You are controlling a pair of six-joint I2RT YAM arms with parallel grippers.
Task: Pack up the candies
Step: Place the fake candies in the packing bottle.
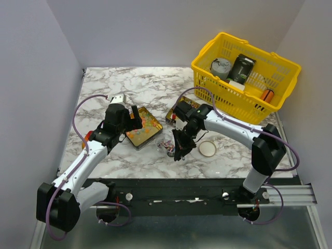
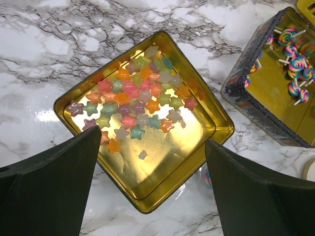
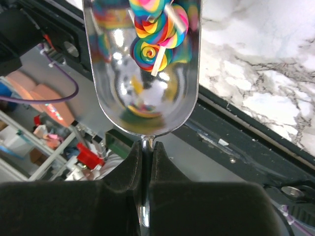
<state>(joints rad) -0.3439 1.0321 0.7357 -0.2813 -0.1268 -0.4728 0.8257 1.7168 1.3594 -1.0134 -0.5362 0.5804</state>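
Note:
Small star-shaped candies (image 2: 140, 98) in many colours lie in an open gold tin (image 2: 147, 196), which also shows in the top view (image 1: 141, 132). My left gripper (image 2: 153, 191) is open and empty, hovering well above the tin's left side. My right gripper (image 3: 146, 157) is shut on the handle of a shiny metal scoop (image 3: 142, 93) that carries a few rainbow swirl lollipop candies (image 3: 152, 34). In the top view the right gripper (image 1: 179, 151) is beside a small clear container (image 1: 167, 143) near the table's front.
A second tin (image 2: 246, 98) with swirl lollipops (image 2: 293, 42) stands right of the gold tin (image 1: 179, 114). A white round lid (image 1: 207, 149) lies right of the right gripper. A yellow basket (image 1: 244, 98) with items stands back right. An orange-red lump (image 1: 88, 136) lies left.

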